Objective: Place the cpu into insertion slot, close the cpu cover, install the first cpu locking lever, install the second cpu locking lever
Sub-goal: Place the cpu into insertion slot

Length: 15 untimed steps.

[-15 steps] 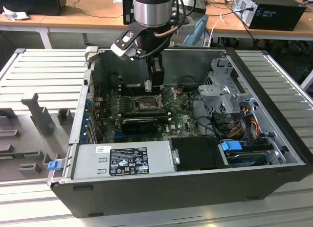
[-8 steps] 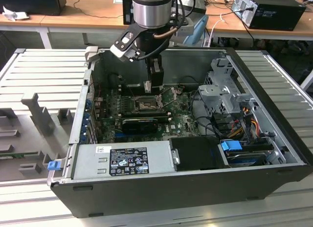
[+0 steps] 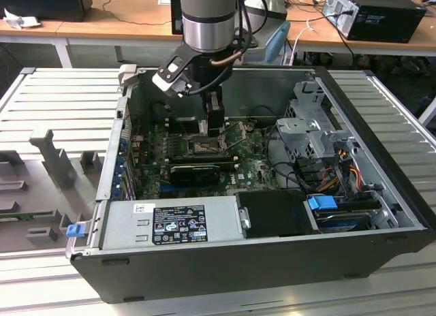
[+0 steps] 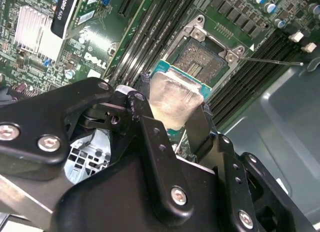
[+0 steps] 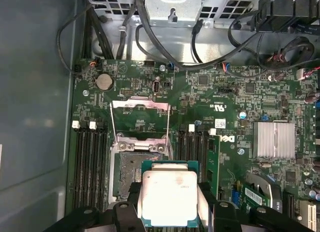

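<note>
"Silvery-tan metal showed in the gripper (image 5: pixel 168 189). Was that the cpu (image 5: pixel 169 204), and how was it held?" asked the trainee.

"Correct," the instructor replied. "The jaws were closed on the chip, with one finger (image 5: pixel 132 199) on each of two opposite edges. In both wrist views the chip hung just beside the insertion slot (image 5: pixel 132 172), with one corner overlapping the slot's rim. It looked raised off the socket rather than seated."

"And the cpu cover (image 5: pixel 139 109)?"

"It was swung open, on the side of the insertion slot away from the chip. The socket's contact field lay bare. Long black memory slots (image 5: pixel 90 162) ran along either side of the insertion slot."

"How would you rate the part for handling?"

"By judgement it was light, thin and stiff, so it needed little clamping force. The metal face looked smooth and was probably slippery, so a grip on the faces would have been poor practice. The edges of the green carrier were the proper place to take hold, as was done here. The part should be rated fragile. Its underside and the socket's contacts would likely not tolerate tilt, sliding or pressing. It had to be kept level and square to the insertion slot's rim."
</note>
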Each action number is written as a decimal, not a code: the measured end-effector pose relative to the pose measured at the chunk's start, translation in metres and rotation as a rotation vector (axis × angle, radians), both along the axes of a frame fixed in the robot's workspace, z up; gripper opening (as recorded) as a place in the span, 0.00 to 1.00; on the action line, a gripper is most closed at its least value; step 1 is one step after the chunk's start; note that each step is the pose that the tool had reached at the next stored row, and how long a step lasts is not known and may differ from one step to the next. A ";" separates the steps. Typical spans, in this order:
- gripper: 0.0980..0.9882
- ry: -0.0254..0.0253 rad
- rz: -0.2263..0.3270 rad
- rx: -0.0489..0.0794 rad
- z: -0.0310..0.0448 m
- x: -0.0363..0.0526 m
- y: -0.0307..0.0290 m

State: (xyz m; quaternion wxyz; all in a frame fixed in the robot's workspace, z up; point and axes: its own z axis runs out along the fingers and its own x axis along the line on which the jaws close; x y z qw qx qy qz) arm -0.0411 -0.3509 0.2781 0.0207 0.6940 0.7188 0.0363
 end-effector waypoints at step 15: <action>0.48 0.0011 0.000 0.000 -0.0285 -0.0010 0.0086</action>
